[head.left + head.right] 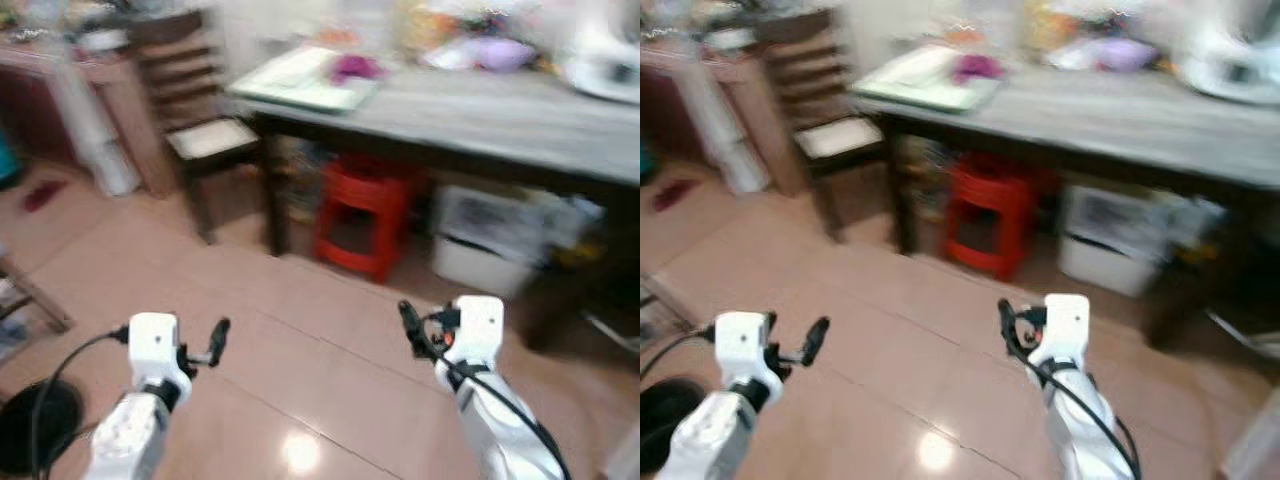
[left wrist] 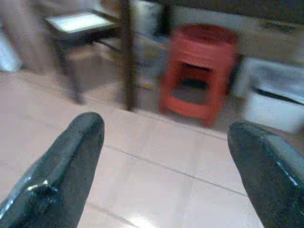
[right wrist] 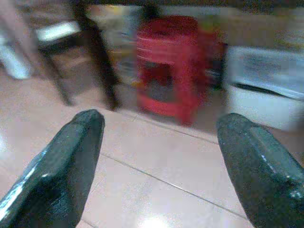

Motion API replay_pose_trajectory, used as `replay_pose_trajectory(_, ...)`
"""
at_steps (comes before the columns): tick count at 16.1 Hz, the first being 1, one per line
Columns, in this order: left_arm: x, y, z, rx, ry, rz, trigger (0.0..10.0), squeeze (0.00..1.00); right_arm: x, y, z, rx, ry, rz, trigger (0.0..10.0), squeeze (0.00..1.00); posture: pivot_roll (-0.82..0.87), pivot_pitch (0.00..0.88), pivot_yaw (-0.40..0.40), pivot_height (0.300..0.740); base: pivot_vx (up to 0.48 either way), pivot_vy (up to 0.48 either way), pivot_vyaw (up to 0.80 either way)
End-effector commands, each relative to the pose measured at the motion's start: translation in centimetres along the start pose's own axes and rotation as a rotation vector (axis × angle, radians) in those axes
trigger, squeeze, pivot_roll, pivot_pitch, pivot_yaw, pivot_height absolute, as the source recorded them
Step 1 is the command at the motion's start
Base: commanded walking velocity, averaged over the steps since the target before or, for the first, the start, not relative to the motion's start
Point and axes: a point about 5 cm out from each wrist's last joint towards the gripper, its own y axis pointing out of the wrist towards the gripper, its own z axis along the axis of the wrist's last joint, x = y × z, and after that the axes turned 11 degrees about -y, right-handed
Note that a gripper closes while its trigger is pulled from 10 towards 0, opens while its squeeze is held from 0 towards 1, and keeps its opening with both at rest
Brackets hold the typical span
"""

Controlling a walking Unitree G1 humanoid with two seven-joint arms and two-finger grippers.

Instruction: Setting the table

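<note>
bench (image 1: 480, 115) sits ahead of us, grey top, blurred clutter along its far side. our left gripper (image 2: 164, 166) and right gripper (image 3: 164, 161) hover high over the tiled floor (image 1: 300, 340), fingers spread wide, holding nothing. red stool (image 1: 362, 212) and white bin (image 1: 490, 240) under the bench, dark chair (image 1: 200, 140) beside it.

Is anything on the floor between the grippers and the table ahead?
Nothing visible blocks it: bare tiled floor lies between the left gripper, the right gripper and the table. The red stool and white box sit under it; the chair stands beside it.
</note>
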Motion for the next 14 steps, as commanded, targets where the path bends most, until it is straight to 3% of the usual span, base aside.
replay_pose_trajectory(1, 0.8, 0.3, 0.4, 0.006, 0.003, -0.046, 10.0, 0.0, 0.5, -0.1, 0.3, 0.006, 0.002, -0.03, 10.0, 0.0, -0.1, 0.049, 0.04, 0.74, 0.0, -0.465, -0.8)
replay_pose_trajectory(5, 1.2, 0.3, 0.9, 0.022, -0.01, -0.061, 10.0, 0.0, 0.4, 0.1, 1.5, 0.053, -0.015, -0.031, 10.0, 0.0, -0.09, 0.058, 0.037, 0.74, 0.0, -0.465, -0.12)
replay_pose_trajectory(7, 2.2, 0.4, 2.0, 0.077, 0.009, -0.103, 10.0, 0.0, 0.5, 0.1, 2.6, 0.1, -0.03, -0.043, 10.0, 0.0, -0.09, 0.061, 0.035, 0.74, 0.0, -0.465, 0.0)
replay_pose_trajectory(14, 2.5, 0.6, 2.3, 0.081, 0.012, -0.115, 10.0, 0.0, 0.6, 0.1, 3.2, 0.108, -0.064, -0.065, 10.0, 0.0, -0.1, 0.069, 0.039, 0.74, 0.0, -0.439, 0.0)
